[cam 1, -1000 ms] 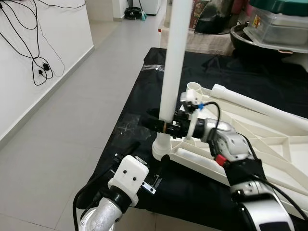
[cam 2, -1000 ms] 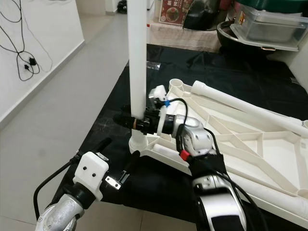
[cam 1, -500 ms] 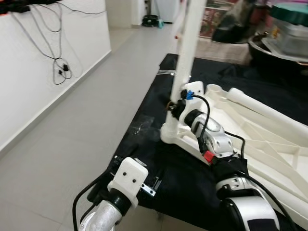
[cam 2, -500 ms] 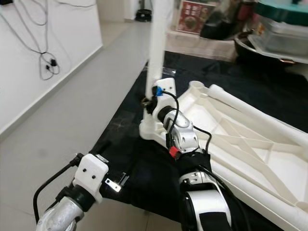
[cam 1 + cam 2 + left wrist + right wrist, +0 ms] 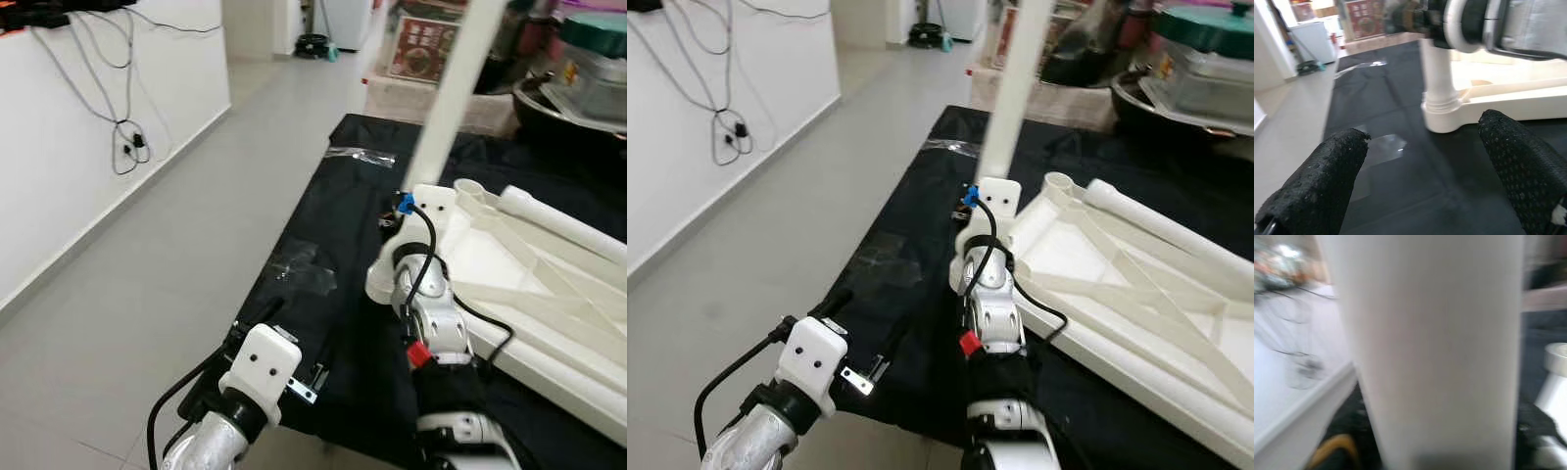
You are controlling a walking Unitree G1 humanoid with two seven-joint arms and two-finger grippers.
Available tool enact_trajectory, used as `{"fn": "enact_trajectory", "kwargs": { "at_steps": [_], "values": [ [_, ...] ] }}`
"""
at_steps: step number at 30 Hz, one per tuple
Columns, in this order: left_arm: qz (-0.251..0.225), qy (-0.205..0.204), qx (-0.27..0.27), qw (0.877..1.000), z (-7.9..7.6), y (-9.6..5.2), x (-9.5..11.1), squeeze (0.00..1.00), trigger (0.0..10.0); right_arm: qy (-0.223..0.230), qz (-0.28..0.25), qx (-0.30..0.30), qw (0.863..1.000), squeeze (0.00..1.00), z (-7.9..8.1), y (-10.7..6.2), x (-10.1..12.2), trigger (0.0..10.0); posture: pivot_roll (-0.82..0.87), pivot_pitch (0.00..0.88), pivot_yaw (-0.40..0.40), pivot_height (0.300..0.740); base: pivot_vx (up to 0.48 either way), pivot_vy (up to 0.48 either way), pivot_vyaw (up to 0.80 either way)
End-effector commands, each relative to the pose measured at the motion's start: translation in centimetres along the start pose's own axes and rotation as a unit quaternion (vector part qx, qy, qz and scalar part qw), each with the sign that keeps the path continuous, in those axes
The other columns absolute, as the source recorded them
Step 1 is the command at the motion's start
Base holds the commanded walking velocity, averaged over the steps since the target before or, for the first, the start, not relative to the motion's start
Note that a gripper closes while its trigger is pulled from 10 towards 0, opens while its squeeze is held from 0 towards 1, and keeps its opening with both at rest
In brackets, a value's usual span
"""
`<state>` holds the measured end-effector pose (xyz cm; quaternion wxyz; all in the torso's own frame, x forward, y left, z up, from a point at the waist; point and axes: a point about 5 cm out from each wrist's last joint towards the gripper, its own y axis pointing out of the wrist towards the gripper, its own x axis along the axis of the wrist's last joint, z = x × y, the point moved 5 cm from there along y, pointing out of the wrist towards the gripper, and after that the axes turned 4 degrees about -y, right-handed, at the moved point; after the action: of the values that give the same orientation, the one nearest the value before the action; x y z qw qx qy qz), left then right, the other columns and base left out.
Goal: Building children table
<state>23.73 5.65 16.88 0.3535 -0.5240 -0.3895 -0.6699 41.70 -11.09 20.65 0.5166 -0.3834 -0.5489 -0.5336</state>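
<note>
1. The step in hand looks like seating a leg: the white table leg [image 5: 1017, 88] stands in the corner socket [image 5: 1442, 115] of the upturned tabletop [image 5: 1117, 284], which lies on the black mat [image 5: 323, 225].
2. The right gripper [image 5: 400, 211] is at the leg's base, toward 12 o'clock; its jaws appear to pinch the leg.
3. The left gripper [image 5: 1425, 181] hovers at 7 o'clock, jaws spread, empty.
4. Next: probably twisting or pressing the leg home.
</note>
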Motion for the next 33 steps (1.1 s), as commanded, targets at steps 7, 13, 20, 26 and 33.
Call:
{"fn": "enact_trajectory", "kwargs": {
  "at_steps": [7,13,20,26,33],
  "values": [
    [0.003,0.005,0.003,1.0,0.0,-0.1,-0.2,0.0,10.0,0.066,0.063,0.372,0.924,0.0,4.7,-2.6,-0.3,10.0,0.13,0.048,-0.067,0.74,0.0,0.0,0.0],
    [0.002,0.005,0.003,1.0,0.0,0.0,-0.2,0.0,10.0,0.058,0.132,0.548,0.824,0.0,5.0,-6.5,-1.6,10.0,0.14,0.053,-0.074,0.74,0.0,0.0,0.0],
    [0.002,0.007,0.003,1.0,0.1,0.0,-0.1,0.0,10.0,0.034,0.102,0.448,0.887,0.0,5.4,-2.3,-1.5,0.0,0.15,0.058,-0.075,0.74,0.0,0.0,0.0],
    [0.003,0.007,0.005,1.0,0.2,-0.1,-0.1,0.0,10.0,0.02,0.074,0.396,0.915,0.0,4.6,-1.0,-0.4,0.0,0.14,0.06,-0.073,0.74,0.0,0.0,0.0],
    [0.003,0.005,0.0,1.0,0.0,0.0,-0.2,0.0,10.0,-0.084,0.111,-0.041,0.989,0.0,-4.1,1.4,-2.6,0.0,0.13,0.062,-0.063,0.74,0.0,0.0,0.0]
  ]
}}
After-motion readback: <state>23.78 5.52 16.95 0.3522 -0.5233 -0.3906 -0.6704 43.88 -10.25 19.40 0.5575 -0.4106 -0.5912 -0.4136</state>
